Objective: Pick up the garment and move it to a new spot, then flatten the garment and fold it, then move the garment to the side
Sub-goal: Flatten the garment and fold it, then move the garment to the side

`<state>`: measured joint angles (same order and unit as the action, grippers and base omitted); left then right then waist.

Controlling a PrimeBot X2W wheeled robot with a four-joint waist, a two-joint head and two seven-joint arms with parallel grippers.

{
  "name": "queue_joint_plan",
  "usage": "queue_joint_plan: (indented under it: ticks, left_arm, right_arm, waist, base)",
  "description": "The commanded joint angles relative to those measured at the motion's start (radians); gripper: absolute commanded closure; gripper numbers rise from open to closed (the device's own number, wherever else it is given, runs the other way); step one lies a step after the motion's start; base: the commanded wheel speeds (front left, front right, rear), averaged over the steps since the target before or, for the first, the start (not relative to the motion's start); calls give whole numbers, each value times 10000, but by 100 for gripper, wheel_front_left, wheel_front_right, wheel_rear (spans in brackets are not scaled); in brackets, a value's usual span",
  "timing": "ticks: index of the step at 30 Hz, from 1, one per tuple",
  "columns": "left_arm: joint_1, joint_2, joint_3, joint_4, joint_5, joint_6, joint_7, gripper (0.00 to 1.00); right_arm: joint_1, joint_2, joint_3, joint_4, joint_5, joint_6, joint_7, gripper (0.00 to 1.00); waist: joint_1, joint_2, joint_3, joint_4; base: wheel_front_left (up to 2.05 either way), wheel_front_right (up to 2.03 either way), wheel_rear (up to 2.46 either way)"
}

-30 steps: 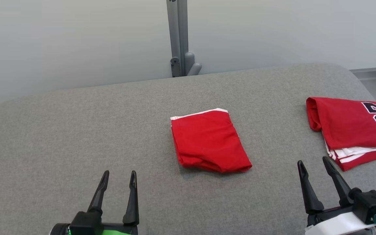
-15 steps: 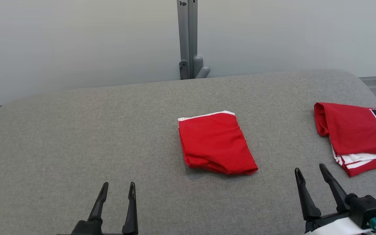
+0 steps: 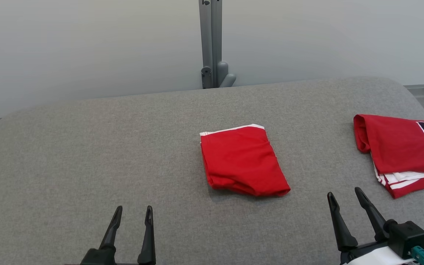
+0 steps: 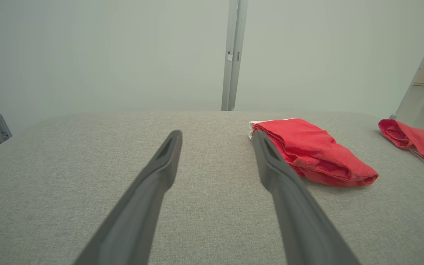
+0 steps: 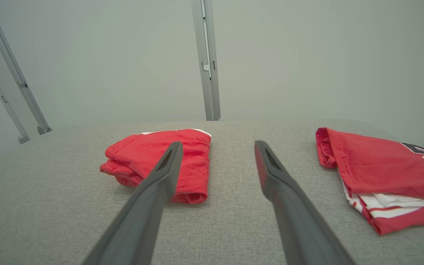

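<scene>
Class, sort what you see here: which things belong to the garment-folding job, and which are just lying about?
Job in hand:
- red garment, folded, mid-table
- left gripper, open
- right gripper, open
- table

Lying about:
- jersey, folded, likely set aside at the table's right edge
- post, behind the table

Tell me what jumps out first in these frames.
Two bright red pieces stand out on the grey padded table: a folded red garment with a white edge at the middle, and a red jersey with dark numerals at the right edge, apart from it. The left gripper and right gripper hang open at the near side, touching neither piece.
</scene>
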<state>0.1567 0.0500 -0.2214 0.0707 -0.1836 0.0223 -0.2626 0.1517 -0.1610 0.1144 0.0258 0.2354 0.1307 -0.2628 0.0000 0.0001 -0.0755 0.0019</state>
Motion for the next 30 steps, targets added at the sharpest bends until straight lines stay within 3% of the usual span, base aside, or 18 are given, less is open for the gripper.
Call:
queue_joint_plan:
  ticks: [1,19,26,30]
  left_arm:
    - [-52,16,22,2,45,5,-18,0]
    - [-237,16,100,15,160,-78,-18,0]
    - [-332,16,-20,51,284,-173,-18,0]
    - [-420,16,-137,35,348,-226,-18,0]
  right_arm:
    - [-104,-23,25,30,25,-2,-24,0]
    - [-121,-65,80,140,-40,-2,-26,0]
    - [-374,-61,181,763,637,-2,-26,0]
    - [-883,-91,294,1609,1621,-2,-24,0]
  waist:
    - [0,-1,-4,-8]
    - [0,-1,39,162]
    - [0,-1,109,307]
    - [0,-1,194,404]
  base:
    - [0,0,0]
    - [0,0,0]
    - [0,0,0]
    - [0,0,0]
